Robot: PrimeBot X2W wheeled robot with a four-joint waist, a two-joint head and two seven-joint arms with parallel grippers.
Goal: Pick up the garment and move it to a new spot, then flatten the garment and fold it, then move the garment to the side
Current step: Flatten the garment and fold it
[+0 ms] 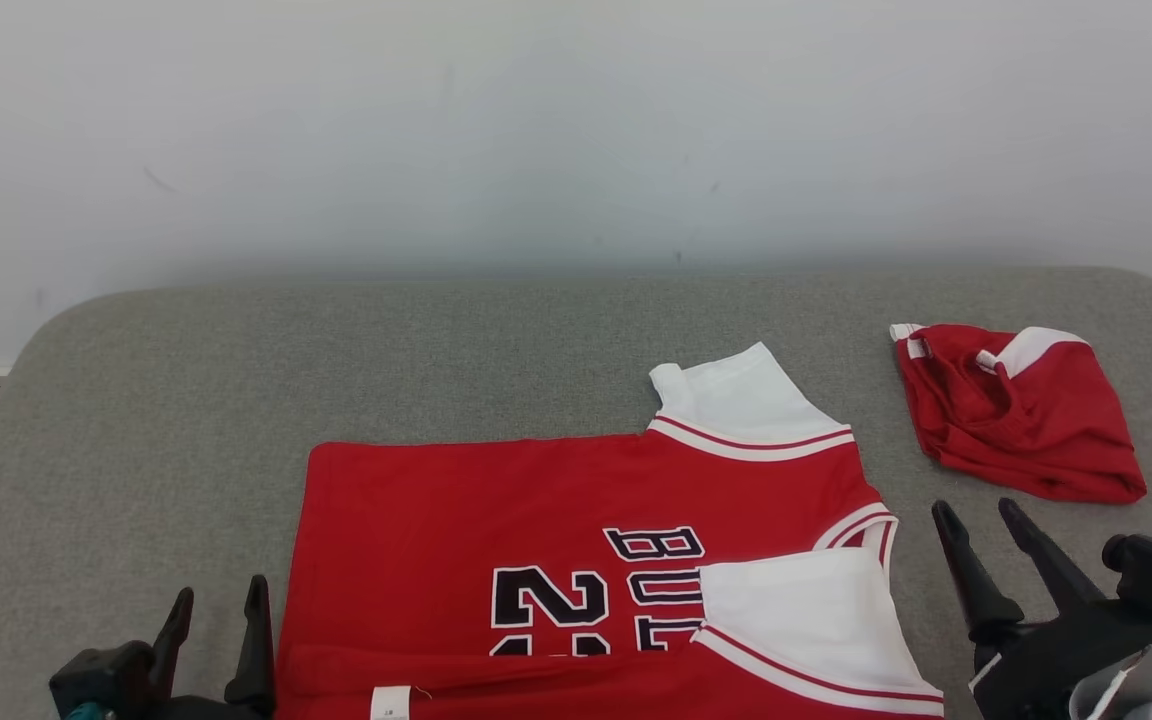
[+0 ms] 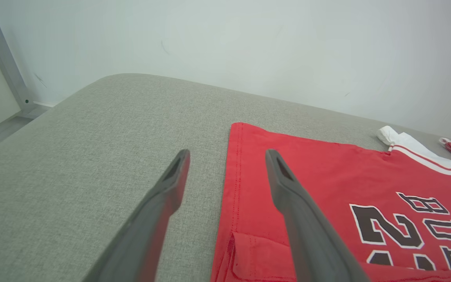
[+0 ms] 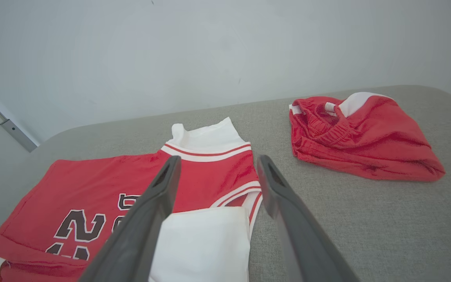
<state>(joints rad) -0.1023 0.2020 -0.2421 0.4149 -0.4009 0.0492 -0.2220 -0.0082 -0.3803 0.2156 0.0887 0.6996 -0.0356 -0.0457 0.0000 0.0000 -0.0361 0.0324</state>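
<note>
The garment (image 1: 496, 520) is a red basketball jersey with white sleeves and dark lettering, lying flat on the grey table, its near edge folded over with a white label showing. My left gripper (image 1: 221, 600) stands open just left of the jersey's hem edge, holding nothing. In the left wrist view the left gripper (image 2: 227, 154) straddles the jersey (image 2: 319, 172) hem. My right gripper (image 1: 981, 510) is open to the right of the jersey's shoulder, empty. In the right wrist view the right gripper (image 3: 217, 160) points over the jersey (image 3: 104, 184) collar and white sleeve.
Crumpled red shorts (image 1: 1021, 415) with white trim lie at the back right of the grey padded table (image 1: 336, 360), also seen as shorts (image 3: 360, 135). A pale wall rises behind. Bare table surface spreads to the left and behind the jersey.
</note>
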